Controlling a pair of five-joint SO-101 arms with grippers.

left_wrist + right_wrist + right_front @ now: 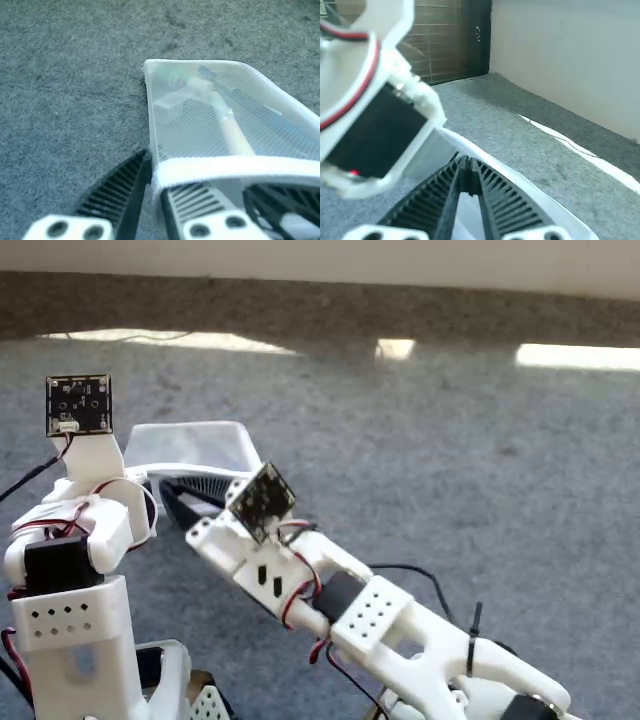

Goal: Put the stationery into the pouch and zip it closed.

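Left of the table's (480,480) middle, well short of its far edge, a mesh pouch (190,445) is seen, its near end hidden in the high view by the left arm (75,580) and the right arm (380,615). Its zip edge is gripped by the left gripper (155,175), whose ribbed jaws are clenched on the white band at one corner; the tip of one jaw is covered by that band. The stationery (227,125) is held inside the pouch and is made out only dimly through the mesh: a cream barrel, some white pieces and a greenish shape, none of which can be named for certain. The right gripper (466,161) is set at the same edge, its jaws pressed together at the tips; whether anything is pinched between them cannot be told. How far the zip is drawn cannot be judged. Markings on the camera boards (78,405) are too small to be read. Part of the left arm is seen close before the right wrist camera, and a blind (440,40) and a wall (560,60) are seen behind.
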